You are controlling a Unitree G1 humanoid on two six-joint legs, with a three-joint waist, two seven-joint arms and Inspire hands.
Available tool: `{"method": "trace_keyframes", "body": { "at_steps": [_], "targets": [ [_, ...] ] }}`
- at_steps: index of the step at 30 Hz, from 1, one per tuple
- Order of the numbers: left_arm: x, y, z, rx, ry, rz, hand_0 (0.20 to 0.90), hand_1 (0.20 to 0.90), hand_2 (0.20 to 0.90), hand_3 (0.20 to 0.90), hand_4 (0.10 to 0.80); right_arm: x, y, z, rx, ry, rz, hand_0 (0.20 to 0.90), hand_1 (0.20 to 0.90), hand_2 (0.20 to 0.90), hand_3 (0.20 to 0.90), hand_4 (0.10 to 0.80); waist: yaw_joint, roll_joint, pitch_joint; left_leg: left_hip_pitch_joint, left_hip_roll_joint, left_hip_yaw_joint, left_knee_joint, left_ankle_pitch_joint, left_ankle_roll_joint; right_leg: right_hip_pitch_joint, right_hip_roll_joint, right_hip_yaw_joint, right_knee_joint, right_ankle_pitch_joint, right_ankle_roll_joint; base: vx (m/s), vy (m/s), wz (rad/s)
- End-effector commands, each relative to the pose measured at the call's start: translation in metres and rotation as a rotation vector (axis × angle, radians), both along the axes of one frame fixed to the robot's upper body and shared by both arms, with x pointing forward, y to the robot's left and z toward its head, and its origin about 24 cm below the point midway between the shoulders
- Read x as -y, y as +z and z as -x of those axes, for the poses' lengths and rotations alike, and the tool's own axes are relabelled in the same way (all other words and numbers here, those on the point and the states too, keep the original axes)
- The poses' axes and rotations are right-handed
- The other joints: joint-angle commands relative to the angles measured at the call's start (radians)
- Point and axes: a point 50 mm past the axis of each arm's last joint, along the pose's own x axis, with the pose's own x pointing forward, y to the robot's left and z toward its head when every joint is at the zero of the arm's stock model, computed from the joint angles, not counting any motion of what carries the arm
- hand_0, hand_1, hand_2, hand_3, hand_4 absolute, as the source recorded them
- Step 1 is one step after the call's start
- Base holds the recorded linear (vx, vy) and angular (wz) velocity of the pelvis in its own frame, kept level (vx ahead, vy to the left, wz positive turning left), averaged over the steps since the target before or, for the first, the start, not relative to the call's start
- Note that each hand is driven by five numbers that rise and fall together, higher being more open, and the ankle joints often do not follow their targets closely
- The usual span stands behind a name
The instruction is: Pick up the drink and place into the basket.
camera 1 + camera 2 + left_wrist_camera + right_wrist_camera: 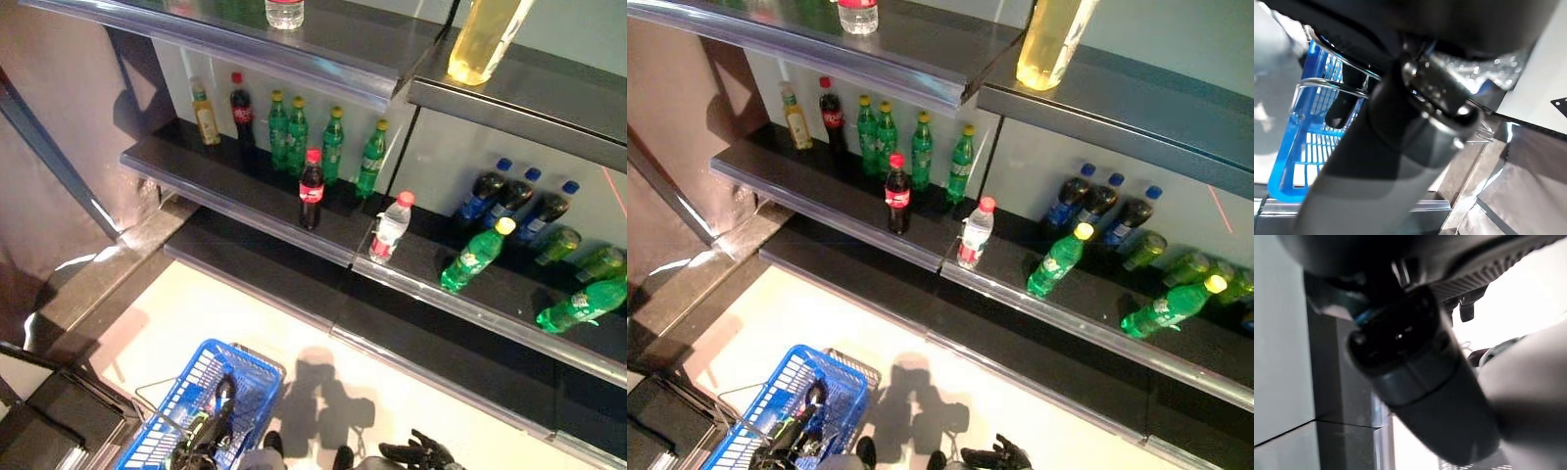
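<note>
The blue basket [186, 397] hangs low at the lower left. My left hand [200, 439] is shut on its thin wire handles [1332, 84]. A dark finger of my left hand is over the basket. My right hand [421, 453] is low at the bottom edge, fingers relaxed and empty, far below the shelves. On the middle shelf [235, 201] a cola bottle [311, 189] stands near the front edge. A clear bottle with a red cap [392, 227] stands to its right.
Green bottles [294, 132] and a second cola bottle [241, 110] stand at the shelf's back. Green bottles [475, 257] stand on the right shelf, before dark blue-capped bottles [509, 201]. A yellow drink [485, 39] stands on the top shelf. Pale floor [294, 343] lies below.
</note>
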Motion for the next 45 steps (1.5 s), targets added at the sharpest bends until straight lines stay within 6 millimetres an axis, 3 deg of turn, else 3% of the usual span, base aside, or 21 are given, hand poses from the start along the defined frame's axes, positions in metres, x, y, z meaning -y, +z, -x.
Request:
{"method": "trace_keyframes", "body": {
  "at_steps": [1, 4, 7, 10, 13, 20, 23, 25, 26, 27, 29, 30, 31, 33, 35, 38, 45],
  "targets": [
    [-0.021, 0.026, -0.025, 0.219, -0.036, -0.163, 0.3, 0.3, 0.3, 0.2, 0.1, 0.03, 0.014, -0.022, 0.097, 0.092, 0.095, 0.9, 0.9, 0.9, 0.9, 0.8, 0.02, 0.019, 0.018, -0.048, -0.007, -0.087, 0.019, -0.011, -0.001, 0.035, 0.015, 0.024, -0.054, 0.084, 0.068, 0.087, 0.075, -0.3],
    [-0.016, 0.021, -0.017, 0.181, -0.061, -0.155, 0.3, 0.3, 0.3, 0.2, 0.1, 0.027, 0.018, -0.03, 0.148, 0.137, 0.058, 0.9, 0.9, 0.9, 0.9, 0.8, 0.014, 0.017, -0.004, 0.033, -0.033, -0.084, -0.085, -0.078, 0.021, 0.023, 0.006, 0.014, -0.04, 0.079, 0.077, 0.195, 0.189, -0.24],
    [-0.031, 0.028, -0.028, 0.179, -0.089, -0.168, 0.3, 0.3, 0.3, 0.2, 0.1, 0.006, 0.03, -0.045, 0.238, 0.239, 0.042, 0.9, 0.9, 0.9, 0.9, 0.8, -0.019, 0.03, -0.014, 0.115, -0.058, -0.117, -0.193, -0.082, 0.038, -0.063, -0.009, 0.045, 0.09, 0.103, 0.124, 0.137, 0.142, 0.09],
    [-0.036, 0.038, -0.04, 0.227, -0.111, -0.19, 0.3, 0.3, 0.3, 0.2, 0.1, -0.016, 0.053, -0.076, 0.389, 0.391, 0.004, 0.9, 0.9, 0.9, 0.9, 0.8, -0.015, 0.045, -0.011, 0.164, -0.052, -0.101, -0.266, -0.065, 0.036, -0.051, -0.046, 0.013, 0.048, 0.137, 0.153, -0.019, -0.037, 0.16],
    [-0.041, 0.038, -0.039, 0.218, -0.105, -0.196, 0.3, 0.3, 0.3, 0.2, 0.1, -0.024, 0.07, -0.09, 0.461, 0.481, -0.018, 0.9, 0.9, 0.9, 0.9, 0.8, -0.013, 0.047, -0.021, 0.166, -0.045, -0.086, -0.277, -0.062, 0.033, -0.024, -0.049, 0.01, -0.006, 0.125, 0.147, -0.021, -0.059, -0.24],
    [-0.04, 0.039, -0.031, 0.205, -0.093, -0.214, 0.3, 0.3, 0.3, 0.2, 0.1, -0.037, 0.135, -0.121, 0.744, 0.699, -0.022, 0.9, 0.9, 0.9, 0.9, 0.8, -0.005, 0.031, -0.056, 0.175, -0.016, -0.061, -0.337, -0.032, 0.01, 0.024, -0.02, -0.018, -0.102, 0.124, 0.131, -0.053, -0.106, -0.08],
    [-0.041, 0.037, -0.024, 0.198, -0.045, -0.2, 0.3, 0.3, 0.3, 0.2, 0.1, -0.035, 0.172, -0.137, 0.888, 0.774, -0.01, 0.9, 0.9, 0.9, 0.9, 0.8, 0.009, -0.003, -0.035, 0.084, -0.019, -0.049, -0.134, -0.047, -0.005, 0.037, -0.009, -0.016, -0.103, 0.115, 0.104, -0.115, -0.19, -0.05],
    [-0.04, 0.033, -0.019, 0.17, -0.044, -0.188, 0.3, 0.3, 0.3, 0.2, 0.1, -0.034, 0.189, -0.143, 0.945, 0.773, -0.028, 0.9, 0.9, 0.9, 0.9, 0.8, 0.029, -0.003, -0.013, 0.009, -0.02, -0.11, -0.049, 0.013, -0.022, 0.051, 0.016, 0.001, -0.094, 0.106, 0.089, -0.023, -0.061, -0.1],
    [-0.039, 0.03, -0.014, 0.147, -0.045, -0.179, 0.3, 0.3, 0.3, 0.2, 0.1, -0.034, 0.196, -0.147, 0.977, 0.767, -0.025, 0.9, 0.9, 0.9, 0.9, 0.8, 0.035, 0.002, -0.008, 0.014, -0.001, -0.123, -0.108, 0.021, -0.024, 0.054, 0.022, 0.009, -0.086, 0.103, 0.091, 0.025, 0.047, -0.04],
    [-0.037, 0.028, -0.011, 0.134, -0.05, -0.175, 0.3, 0.3, 0.3, 0.2, 0.1, -0.034, 0.202, -0.149, 1.008, 0.768, -0.012, 0.9, 0.9, 0.9, 0.9, 0.8, 0.037, 0.008, -0.007, 0.019, 0.025, -0.118, -0.155, 0.04, -0.03, 0.058, 0.024, 0.007, -0.083, 0.099, 0.092, 0.057, 0.104, -0.02],
    [-0.031, 0.024, -0.005, 0.104, -0.082, -0.186, 0.3, 0.3, 0.3, 0.2, 0.1, -0.031, 0.226, -0.155, 1.131, 0.73, -0.006, 0.9, 0.9, 0.9, 0.9, 0.8, 0.033, 0.028, 0.002, 0.025, 0.116, -0.101, -0.264, 0.143, -0.054, 0.086, 0.025, 0.003, -0.067, 0.074, 0.089, 0.079, 0.135, -0.04],
    [-0.031, 0.024, -0.005, 0.104, -0.082, -0.186, 0.3, 0.3, 0.3, 0.2, 0.1, -0.031, 0.226, -0.155, 1.131, 0.729, -0.006, 0.9, 0.9, 0.9, 0.9, 0.8, 0.033, 0.028, 0.003, 0.026, 0.115, -0.1, -0.265, 0.143, -0.054, 0.087, 0.025, 0.004, -0.067, 0.074, 0.09, 0.076, 0.195, -0.14],
    [-0.03, 0.022, -0.004, 0.078, -0.077, -0.185, 0.3, 0.3, 0.3, 0.2, 0.1, -0.031, 0.24, -0.157, 1.217, 0.703, 0.011, 0.9, 0.9, 0.9, 0.9, 0.8, 0.027, 0.027, -0.009, 0.046, 0.11, -0.093, -0.285, 0.095, -0.044, 0.082, 0.005, -0.01, -0.049, 0.062, 0.096, 0.062, 0.2, -0.18],
    [-0.032, 0.022, -0.008, 0.059, -0.08, -0.192, 0.3, 0.3, 0.3, 0.2, 0.1, -0.029, 0.258, -0.157, 1.308, 0.647, 0.048, 0.9, 0.9, 0.9, 0.9, 0.8, 0.011, 0.032, -0.021, 0.054, 0.107, -0.077, -0.274, 0.073, -0.045, 0.072, -0.013, -0.02, -0.016, 0.049, 0.098, 0.082, 0.223, -0.13],
    [-0.033, 0.022, -0.008, 0.057, -0.083, -0.193, 0.3, 0.3, 0.3, 0.2, 0.1, -0.028, 0.262, -0.157, 1.325, 0.63, 0.056, 0.9, 0.9, 0.9, 0.9, 0.8, 0.008, 0.033, -0.023, 0.056, 0.105, -0.072, -0.268, 0.066, -0.045, 0.07, -0.019, -0.023, -0.009, 0.046, 0.099, 0.075, 0.137, 0.02],
    [-0.035, 0.023, -0.009, 0.075, -0.081, -0.2, 0.3, 0.3, 0.3, 0.2, 0.1, -0.019, 0.292, -0.157, 1.509, 0.44, 0.175, 0.9, 0.9, 0.9, 0.9, 0.8, -0.007, 0.05, -0.043, 0.088, 0.087, -0.05, -0.251, 0.027, -0.041, 0.066, -0.058, -0.034, 0.011, 0.043, 0.116, 0.152, 0.224, 0.05],
    [-0.026, 0.021, -0.011, 0.085, -0.154, -0.191, 0.3, 0.3, 0.3, 0.2, 0.1, -0.016, 0.308, -0.171, 1.581, 0.192, 0.31, 0.9, 0.9, 0.9, 0.9, 0.8, 0.029, 0.062, -0.033, 0.078, 0.074, -0.065, -0.213, 0.005, -0.04, 0.077, -0.073, -0.05, 0.011, 0.042, 0.117, 0.078, 0.046, 0.01]
  ]
}}
